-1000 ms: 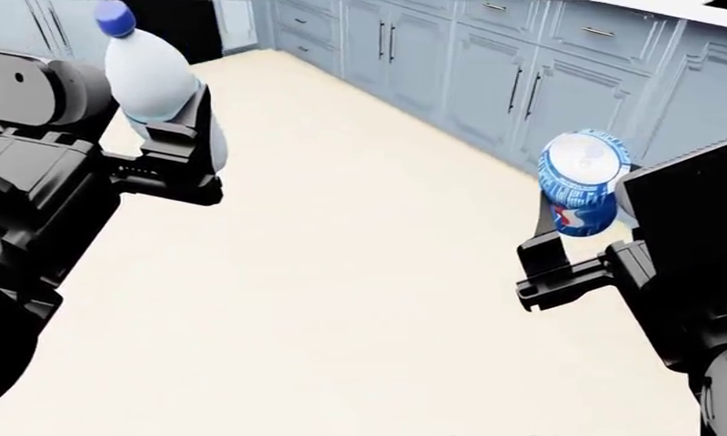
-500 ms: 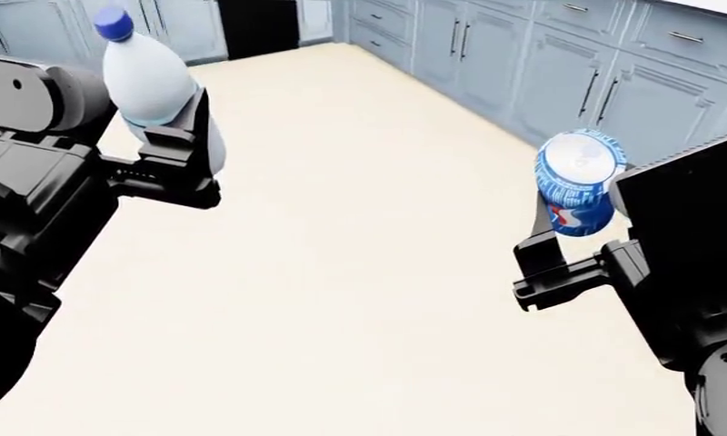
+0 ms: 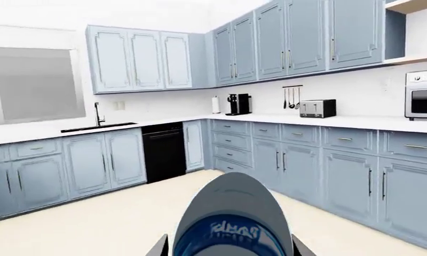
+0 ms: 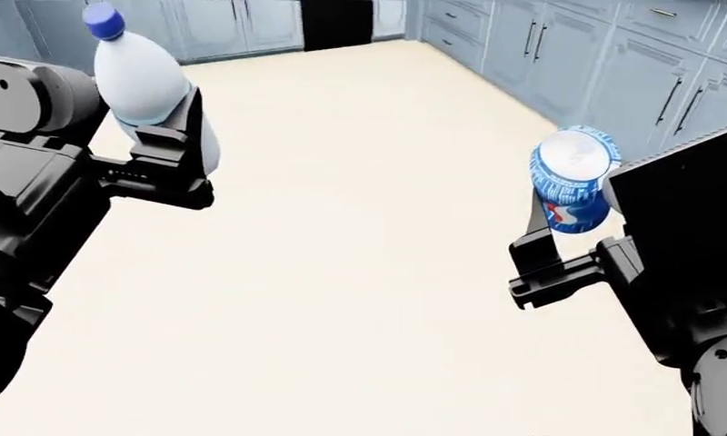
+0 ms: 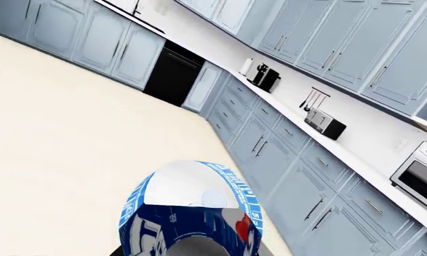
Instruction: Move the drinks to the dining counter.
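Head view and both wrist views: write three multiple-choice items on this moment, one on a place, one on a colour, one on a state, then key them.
1. Where is the blue soda can with a silver top?
A. on the floor
B. in the right gripper
C. on a worktop

2. What colour is the cap of the clear plastic water bottle?
A. red
B. white
C. blue

3. How does the left gripper stand?
A. shut on the bottle
B. open and empty
C. shut on the can

Key:
1 B: the right gripper's fingers clamp the can above the cream floor.
2 C: the cap shows blue at the bottle's top.
3 A: its fingers clasp the bottle's body.
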{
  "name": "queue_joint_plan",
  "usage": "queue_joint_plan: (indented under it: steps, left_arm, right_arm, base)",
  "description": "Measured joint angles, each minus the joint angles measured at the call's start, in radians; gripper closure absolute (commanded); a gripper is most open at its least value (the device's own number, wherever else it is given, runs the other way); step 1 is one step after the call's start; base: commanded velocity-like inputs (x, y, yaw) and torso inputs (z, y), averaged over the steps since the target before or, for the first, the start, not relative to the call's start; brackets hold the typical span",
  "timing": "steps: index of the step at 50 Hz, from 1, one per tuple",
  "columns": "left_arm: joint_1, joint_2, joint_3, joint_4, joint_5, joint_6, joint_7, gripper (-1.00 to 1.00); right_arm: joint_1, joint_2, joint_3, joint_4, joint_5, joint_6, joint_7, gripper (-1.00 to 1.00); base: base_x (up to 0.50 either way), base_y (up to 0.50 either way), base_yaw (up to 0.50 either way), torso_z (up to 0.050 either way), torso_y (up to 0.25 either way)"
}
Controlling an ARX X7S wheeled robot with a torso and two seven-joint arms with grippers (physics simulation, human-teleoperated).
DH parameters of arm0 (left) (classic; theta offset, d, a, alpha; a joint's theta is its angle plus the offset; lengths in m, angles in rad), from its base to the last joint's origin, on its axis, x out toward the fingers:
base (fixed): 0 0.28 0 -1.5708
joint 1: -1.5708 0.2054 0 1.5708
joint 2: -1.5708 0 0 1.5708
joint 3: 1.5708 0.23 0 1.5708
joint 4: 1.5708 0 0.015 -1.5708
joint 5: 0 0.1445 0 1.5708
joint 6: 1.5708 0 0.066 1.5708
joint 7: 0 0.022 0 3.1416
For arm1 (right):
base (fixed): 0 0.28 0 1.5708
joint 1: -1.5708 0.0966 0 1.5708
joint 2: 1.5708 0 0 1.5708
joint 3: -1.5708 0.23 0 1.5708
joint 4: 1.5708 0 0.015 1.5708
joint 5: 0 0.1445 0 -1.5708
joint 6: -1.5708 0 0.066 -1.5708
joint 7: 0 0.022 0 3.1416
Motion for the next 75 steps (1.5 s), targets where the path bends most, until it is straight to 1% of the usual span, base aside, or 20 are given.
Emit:
queue_joint_plan:
  steps: [35,61,67,75]
  left_arm:
    - [-0.039,-0.008,0.031,0.008,-0.035,-0.009,-0.038,1.0]
    - [-0.051,-0.012,0.047,0.004,-0.039,-0.004,-0.044,1.0]
    - [-0.048,-0.015,0.048,0.006,-0.04,-0.001,-0.046,1.0]
    - [-0.037,-0.019,0.047,0.008,-0.032,0.005,-0.042,1.0]
  right_arm:
    - [-0.039,0.041,0.013,-0.031,-0.013,-0.04,-0.013,1.0]
    - [-0.038,0.039,-0.002,-0.029,-0.037,-0.041,-0.03,1.0]
    - [-0.042,0.043,-0.001,-0.031,-0.043,-0.047,-0.033,1.0]
    - [-0.048,0.043,-0.004,-0.04,-0.052,-0.051,-0.043,1.0]
  base:
    - [-0.08,-0.3,0.5,0.001,0.0]
    - [-0.02,-0.31,0.5,0.0,0.0]
    - [-0.41,-0.08,0.0,0.0,0.0]
    - [-0.04,0.07,0.0,0.0,0.0]
